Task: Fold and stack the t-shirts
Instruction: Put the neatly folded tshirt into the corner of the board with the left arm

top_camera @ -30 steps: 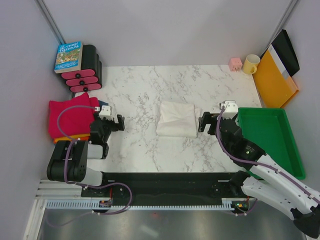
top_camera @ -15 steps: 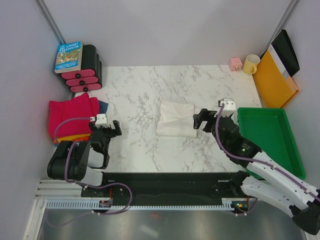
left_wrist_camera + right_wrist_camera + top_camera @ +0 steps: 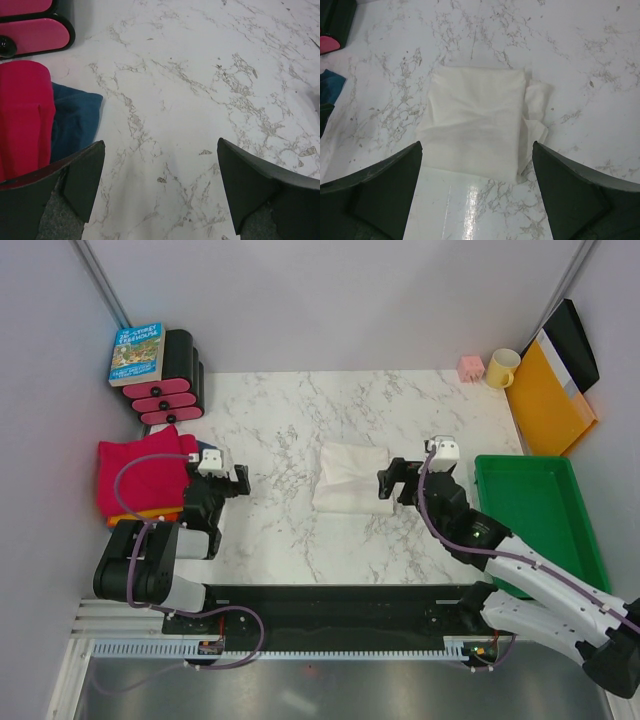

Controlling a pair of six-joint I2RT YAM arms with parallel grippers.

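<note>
The folded cream-white t-shirt (image 3: 351, 477) lies flat mid-table; in the right wrist view (image 3: 475, 122) it is a neat rectangle with a loose flap at its right edge. The magenta-pink t-shirt (image 3: 143, 470) is stacked at the left table edge over the orange one (image 3: 135, 516) and the blue one (image 3: 207, 452); pink (image 3: 22, 115) and blue (image 3: 72, 120) show in the left wrist view. My right gripper (image 3: 391, 484) is open and empty, just right of the white shirt. My left gripper (image 3: 236, 481) is open and empty over bare marble, right of the stack.
A green tray (image 3: 573, 530) stands at the right. A yellow-orange folder (image 3: 548, 395), a yellow mug (image 3: 501, 368) and a small pink cube (image 3: 471, 368) are at the back right. A black-and-pink rack (image 3: 172, 380) with a book (image 3: 136, 352) stands at the back left.
My right gripper has moved left toward the white shirt's right edge. My left gripper dipped toward the near edge half a second ago and is back beside the stack.
</note>
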